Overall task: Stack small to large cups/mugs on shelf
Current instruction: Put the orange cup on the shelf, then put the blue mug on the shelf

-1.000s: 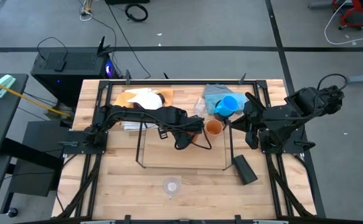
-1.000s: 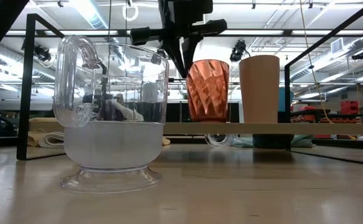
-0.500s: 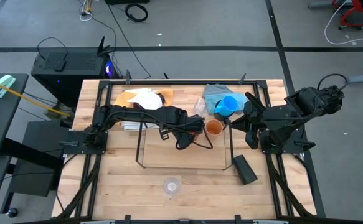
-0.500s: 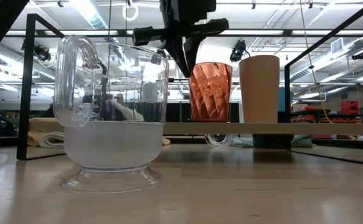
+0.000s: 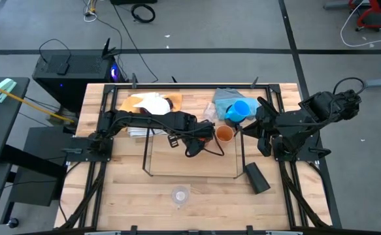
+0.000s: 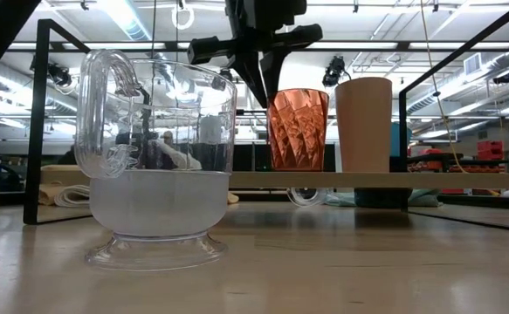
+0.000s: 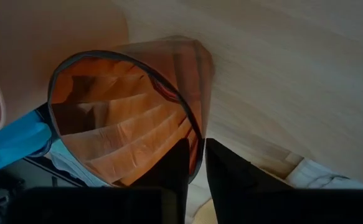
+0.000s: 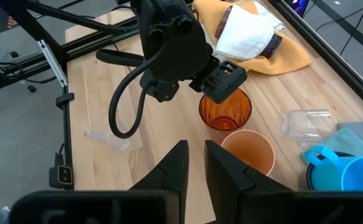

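Two tumblers on the shelf (image 5: pixel 152 171), with the left gripper (image 6: pixel 259 83) at the amber one.

On the wire shelf's far right, the amber-orange tumbler (image 6: pixel 297 129) stands upright just left of the small orange cup (image 6: pixel 364 124). The left gripper hangs over the amber tumbler's left rim — its fingers (image 7: pixel 172 167) straddle the wall with only a narrow gap, though a real grip cannot be told. The right gripper (image 8: pixel 195 163) waits at the table's right, fingers nearly together, holding nothing. The light-blue mug (image 5: pixel 240 110) sits in a dark mug by the blue cloth (image 5: pixel 224 98) beyond the shelf — a clear cup (image 6: pixel 156 159) stands at the near edge.
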Robot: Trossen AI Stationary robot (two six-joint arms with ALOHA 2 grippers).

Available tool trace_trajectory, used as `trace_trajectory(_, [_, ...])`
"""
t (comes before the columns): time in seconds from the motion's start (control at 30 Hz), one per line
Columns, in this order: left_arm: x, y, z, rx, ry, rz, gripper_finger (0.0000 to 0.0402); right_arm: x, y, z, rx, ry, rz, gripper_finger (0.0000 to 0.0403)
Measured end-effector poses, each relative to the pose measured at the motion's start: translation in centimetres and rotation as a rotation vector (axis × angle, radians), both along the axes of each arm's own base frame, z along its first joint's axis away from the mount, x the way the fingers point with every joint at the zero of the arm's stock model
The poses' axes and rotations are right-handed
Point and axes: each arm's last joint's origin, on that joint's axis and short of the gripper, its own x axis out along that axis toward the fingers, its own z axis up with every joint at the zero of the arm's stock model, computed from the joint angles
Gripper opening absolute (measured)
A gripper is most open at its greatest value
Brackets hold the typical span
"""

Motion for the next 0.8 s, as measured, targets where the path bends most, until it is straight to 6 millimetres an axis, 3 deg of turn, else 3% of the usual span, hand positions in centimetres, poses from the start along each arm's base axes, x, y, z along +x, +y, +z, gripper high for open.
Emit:
trace_trajectory(0.47, [0.00, -0.05, -0.01, -0.026, -0.004, 0.014, 0.0100, -0.01, 0.00, 0.00, 0.000, 0.000, 0.000, 0.0057])
trace_trajectory(0.8, [-0.37, 0.11, 0.96, 0.008, -0.031, 0.024, 0.0099, -0.01, 0.00, 0.00, -0.001, 0.000, 0.001, 0.0057])
